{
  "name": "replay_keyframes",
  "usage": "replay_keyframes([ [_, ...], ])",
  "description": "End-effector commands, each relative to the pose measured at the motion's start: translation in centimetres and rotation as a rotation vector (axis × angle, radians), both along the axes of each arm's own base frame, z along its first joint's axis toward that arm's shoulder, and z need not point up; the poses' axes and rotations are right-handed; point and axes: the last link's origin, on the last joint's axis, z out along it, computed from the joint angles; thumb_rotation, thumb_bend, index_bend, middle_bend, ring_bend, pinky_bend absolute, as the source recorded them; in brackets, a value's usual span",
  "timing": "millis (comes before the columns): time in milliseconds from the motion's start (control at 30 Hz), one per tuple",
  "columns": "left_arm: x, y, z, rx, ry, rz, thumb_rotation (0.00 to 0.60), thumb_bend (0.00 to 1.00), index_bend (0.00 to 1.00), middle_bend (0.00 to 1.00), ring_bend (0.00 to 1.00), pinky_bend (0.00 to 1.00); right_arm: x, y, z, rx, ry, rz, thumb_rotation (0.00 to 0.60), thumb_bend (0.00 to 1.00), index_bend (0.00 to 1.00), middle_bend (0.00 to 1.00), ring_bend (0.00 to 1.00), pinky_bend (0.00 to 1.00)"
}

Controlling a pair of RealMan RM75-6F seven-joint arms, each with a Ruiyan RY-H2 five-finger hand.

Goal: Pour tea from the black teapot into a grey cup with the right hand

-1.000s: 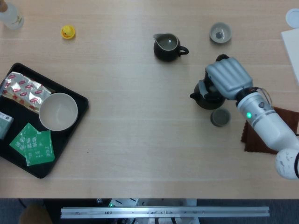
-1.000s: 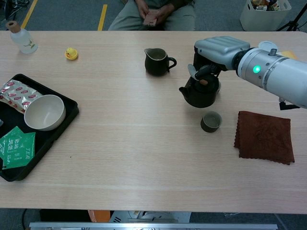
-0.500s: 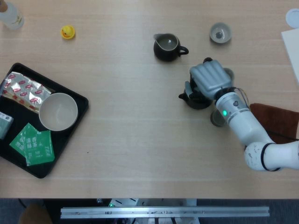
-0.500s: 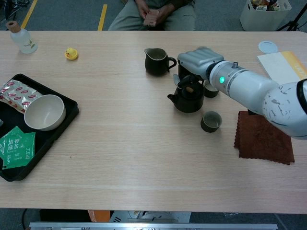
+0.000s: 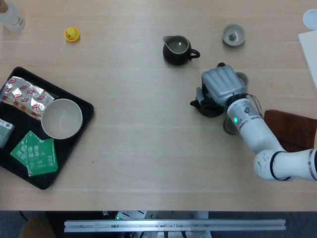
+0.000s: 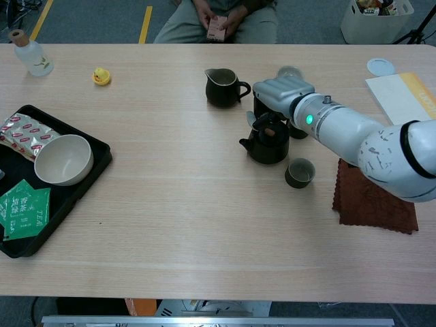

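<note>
The right hand (image 5: pixel 221 85) sat over the black teapot (image 6: pixel 264 141), crowded on several sides: a grey cup (image 6: pixel 299 172) stood just beside the pot toward the front, another cup (image 5: pixel 241 78) was partly hidden behind the hand, and a dark pitcher (image 5: pixel 176 50) stood near to the rear-left. The brown cloth (image 6: pixel 373 198) lay under the forearm. Between teapot and black tray (image 5: pixel 85 105) the surface (image 5: pixel 143 129) lay bare.

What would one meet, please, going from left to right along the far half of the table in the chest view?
Bottle → rubber duck → pitcher → teapot, held by the right robot hand → white lid → booklet.
</note>
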Motion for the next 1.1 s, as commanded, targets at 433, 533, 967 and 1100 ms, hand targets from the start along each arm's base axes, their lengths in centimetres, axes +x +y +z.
replay_keyframes([
  [433, -0.3, -0.2, -0.1, -0.002, -0.005, 0.008, 0.600, 0.30, 0.07, 0.12, 0.03, 0.01, -0.1, 0.2, -0.8, 0.001, 0.017, 0.001, 0.361, 0.57, 0.96, 0.83, 0.76, 0.24],
  [533, -0.4, -0.2, 0.0, -0.001, -0.005, 0.009, 0.600, 0.30, 0.07, 0.12, 0.03, 0.01, -0.2, 0.2, -1.0, 0.000, 0.025, 0.005, 0.361, 0.57, 0.95, 0.82, 0.75, 0.24],
  [967, -0.6, -0.3, 0.0, 0.000, -0.007, 0.010, 0.600, 0.29, 0.07, 0.12, 0.03, 0.01, -0.2, 0.4, -1.5, 0.003, 0.041, 0.006, 0.363, 0.23, 0.91, 0.78, 0.70, 0.23],
  [1100, -0.6, -0.3, 0.0, 0.000, -0.007, 0.011, 0.600, 0.30, 0.07, 0.12, 0.03, 0.01, -0.1, 0.4, -1.4, 0.002, 0.032, 0.005, 0.360, 0.08, 0.89, 0.75, 0.67, 0.22],
])
